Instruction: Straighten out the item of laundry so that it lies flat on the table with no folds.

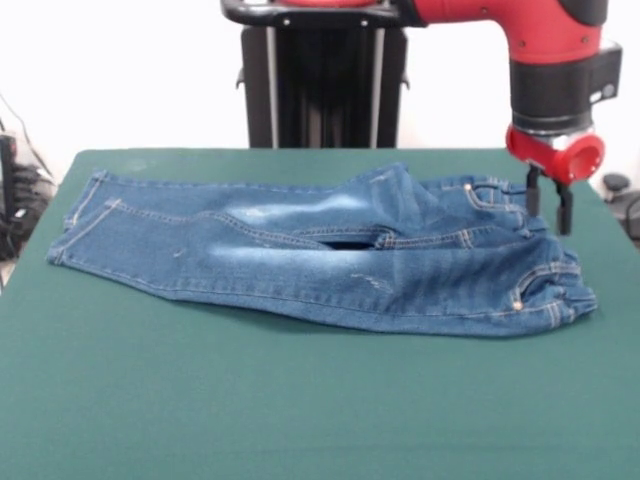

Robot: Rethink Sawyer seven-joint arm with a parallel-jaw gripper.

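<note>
A small pair of blue denim jeans (300, 255) lies across the dark green table (300, 400), legs stretching left and waistband at the right. Faded patches and orange-tan stitching show on the cloth. Near the crotch the upper leg's fabric is humped and folded over, with a dark gap beneath the fold. My gripper (549, 205) hangs from the red arm at the right, just above the waistband's far corner. Its two dark fingers (565, 208) stand slightly apart with nothing between them.
The black pedestal (320, 80) rises behind the table's far edge. Dark cables and gear sit off the table at the left edge (15, 190) and right edge (625, 200). Bare green felt spreads in front of the jeans.
</note>
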